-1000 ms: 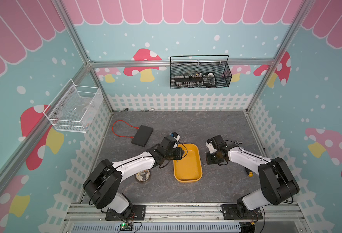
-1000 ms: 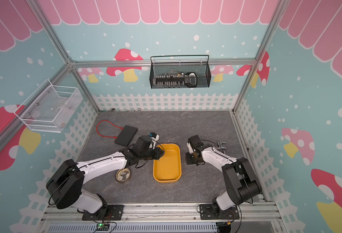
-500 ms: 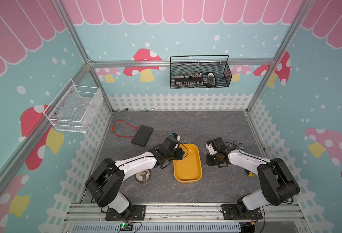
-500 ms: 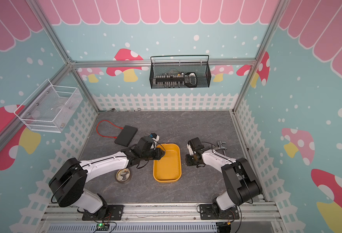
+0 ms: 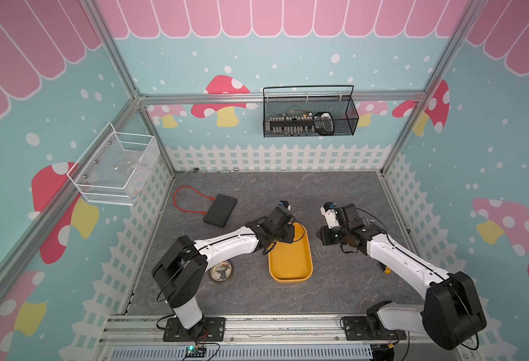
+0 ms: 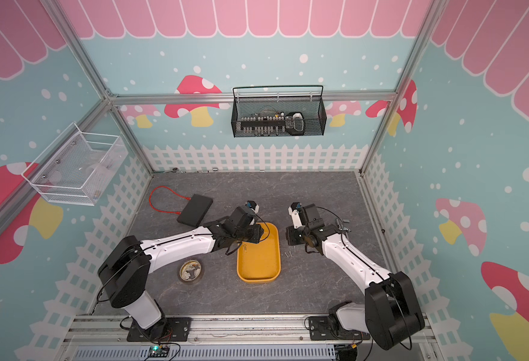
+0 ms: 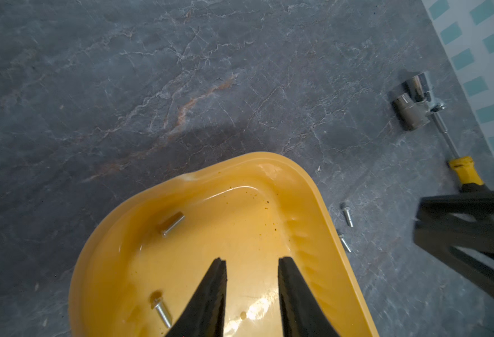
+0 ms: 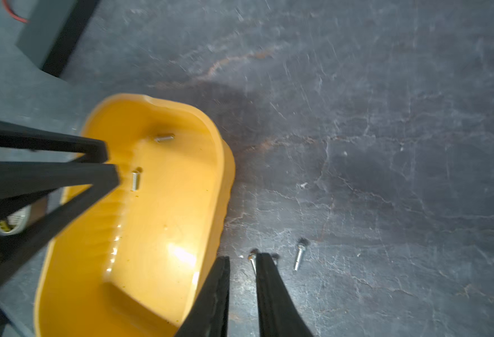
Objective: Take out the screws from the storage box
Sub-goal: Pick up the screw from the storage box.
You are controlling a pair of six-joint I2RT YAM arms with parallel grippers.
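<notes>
Grey marbled tabletop (image 5: 257, 193), with the storage box (image 5: 291, 265) in its middle and one arm at each side of it.
Two screws (image 7: 172, 224) lie inside the box, and three more lie on the table just beside it. The left gripper (image 7: 251, 259) hangs over the box, jaws parted and empty; the right gripper (image 8: 243, 256) has a narrow gap and holds nothing. I think the smooth floor may let a screw skid away from the fingertips, or the light box may slide. One table screw (image 8: 252, 259) is half covered by the right gripper; the part of the box under the left gripper is hidden.
</notes>
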